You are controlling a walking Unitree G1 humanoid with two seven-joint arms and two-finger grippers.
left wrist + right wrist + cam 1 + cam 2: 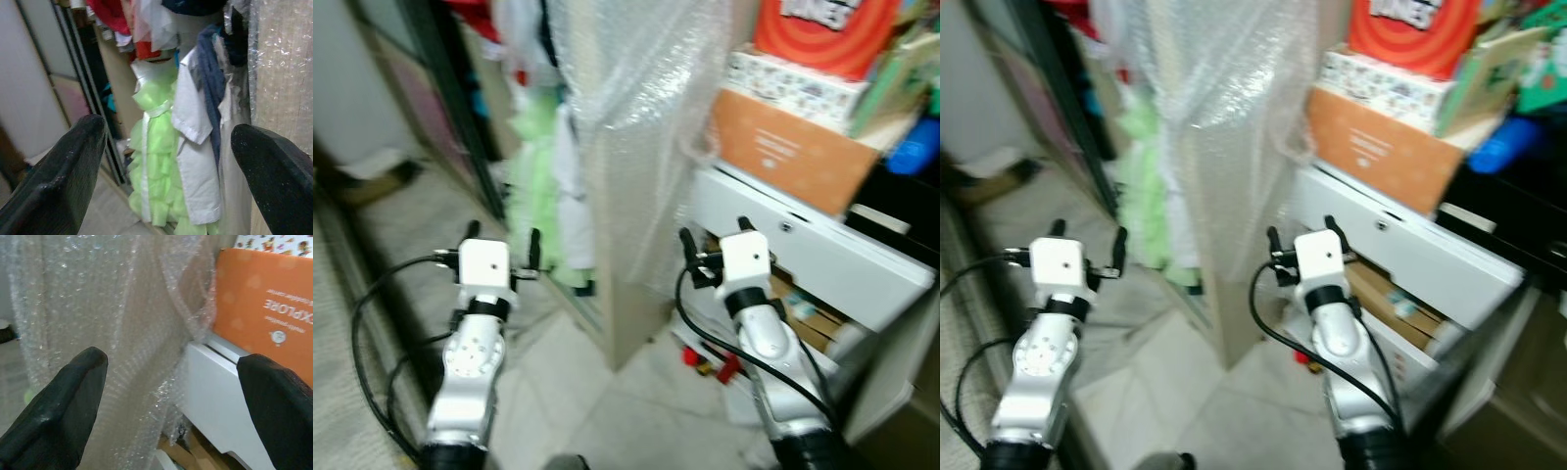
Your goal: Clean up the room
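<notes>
bubble-wrapped panel [636,147] ahead, green dress [156,161] beside, orange box [793,152]

Head pair: downward, blurred; share bubble-wrapped panel [636,147]
Left wrist: close on hanging clothes [161,147]
Right wrist: close on orange box [264,298]

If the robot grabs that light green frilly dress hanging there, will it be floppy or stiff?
Probably floppy: the green dress hangs in soft ruffled folds beside a white shirt. It looks thin, so likely light. It may tug rather than come free, since it seems hung from above. The left hand is open, short of it.
</notes>
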